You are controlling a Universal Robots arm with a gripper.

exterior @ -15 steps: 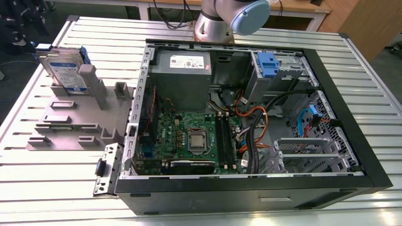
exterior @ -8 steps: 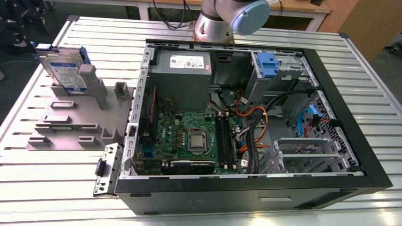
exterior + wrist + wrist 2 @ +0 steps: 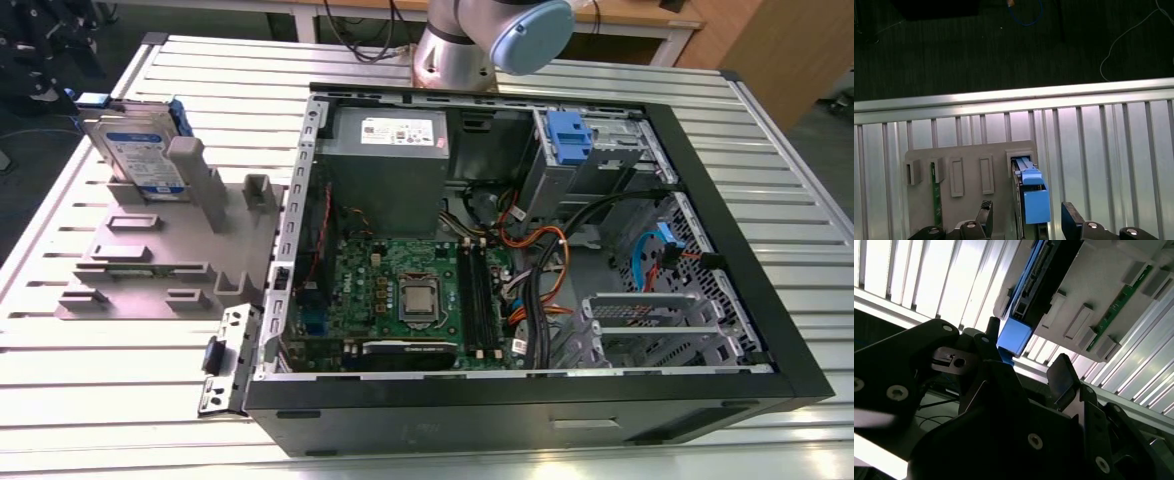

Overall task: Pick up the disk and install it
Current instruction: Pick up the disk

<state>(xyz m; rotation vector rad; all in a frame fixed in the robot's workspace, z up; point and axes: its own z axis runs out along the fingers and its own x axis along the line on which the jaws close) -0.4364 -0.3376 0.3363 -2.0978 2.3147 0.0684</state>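
The disk (image 3: 138, 150), a silver drive with a white-and-blue label in a blue carrier, stands on edge in a slot of the grey holder (image 3: 147, 255) on the exterior view's left. In the first wrist view the disk's blue end (image 3: 1035, 200) sits between my two dark fingertips. My gripper (image 3: 1026, 206) is open and straddles the disk with a gap on each side. In the second wrist view the gripper (image 3: 1026, 342) is open too, and the disk's blue end (image 3: 1015, 335) lies just beyond the fingers (image 3: 1060, 371).
An open computer case (image 3: 787, 330) lies on the slatted metal table (image 3: 107, 400), with a blue clip (image 3: 567, 135) at its drive bay. A green memory stick (image 3: 936, 200) stands in the grey holder (image 3: 969, 165). The table edge (image 3: 1014, 97) and dark floor lie beyond the holder.
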